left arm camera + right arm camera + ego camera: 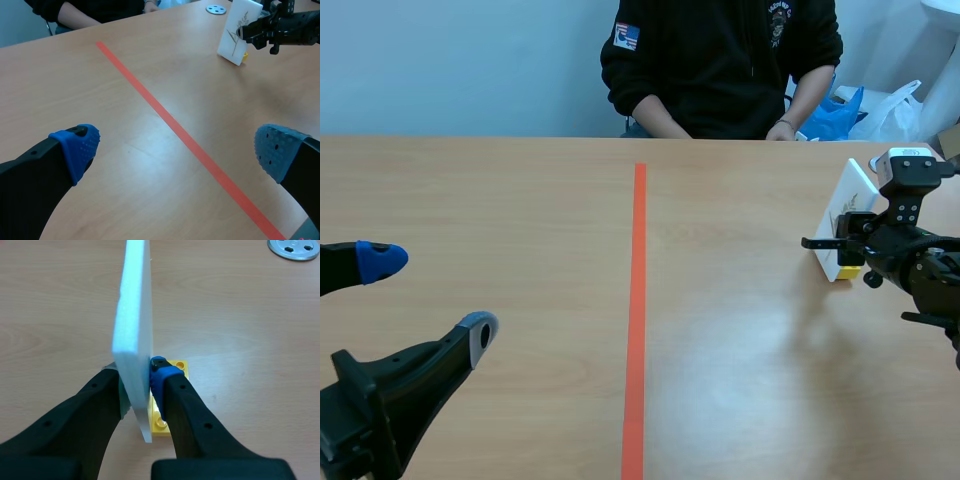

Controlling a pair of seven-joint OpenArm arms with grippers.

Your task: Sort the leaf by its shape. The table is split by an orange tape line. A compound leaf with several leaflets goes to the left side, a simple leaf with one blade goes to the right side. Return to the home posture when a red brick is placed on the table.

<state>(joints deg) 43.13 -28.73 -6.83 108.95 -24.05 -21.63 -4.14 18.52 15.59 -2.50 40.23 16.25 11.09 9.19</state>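
Fingers of the right claw (142, 384) were clamped on an upright white card (134, 315), with a yellow brick (176, 368) at its foot, just beside the blue-padded finger. A drawn leaf sprig (233, 36) showed on the card's face. The left claw (177, 147) stood wide open, the orange tape line (190, 142) passing between its fingers, the card well ahead.

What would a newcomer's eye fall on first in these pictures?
A white card standing on a yellow brick, right of the orange tape line, is clamped in the right gripper. The left gripper hangs open over the left half. A person sits across the table.
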